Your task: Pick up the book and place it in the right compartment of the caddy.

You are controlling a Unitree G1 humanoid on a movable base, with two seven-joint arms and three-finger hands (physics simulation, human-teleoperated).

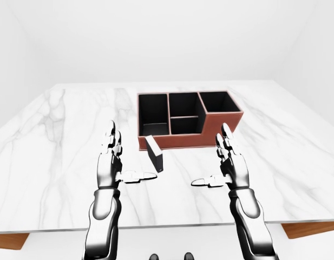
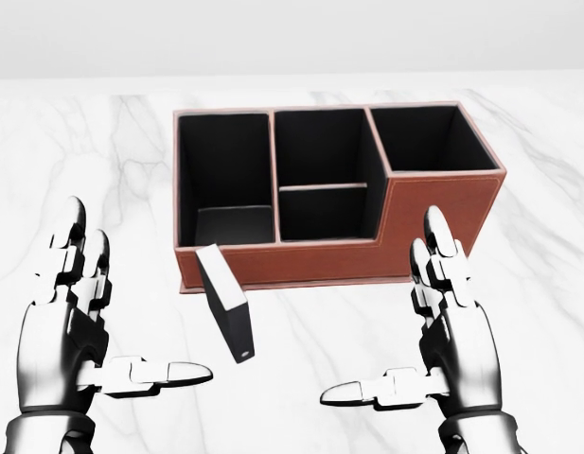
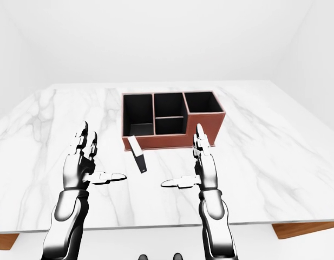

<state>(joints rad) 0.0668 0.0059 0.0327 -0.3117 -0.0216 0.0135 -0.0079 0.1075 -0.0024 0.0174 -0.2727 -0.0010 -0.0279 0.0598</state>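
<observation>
Looking down through the head view, I take the caddy as my landmark: a brown leather-look box with black compartments, sitting on the white marble table. Just below the caddy's lower-left corner I see the book, a dark volume with a pale upper face, standing tilted with its top near the caddy's wall; I cannot quite tell whether it touches that wall. It is outside the caddy, and the taller right compartment holds nothing that I can see. My left hand hovers below and to the left of the caddy, fingers straight up and thumb pointing inward, spread wide and gripping nothing. My right hand hovers below the caddy's right half in the mirrored pose, equally released, its fingertips overlapping the caddy's lower edge in this view. The book stands between the two hands, nearer the left one, touching neither.
</observation>
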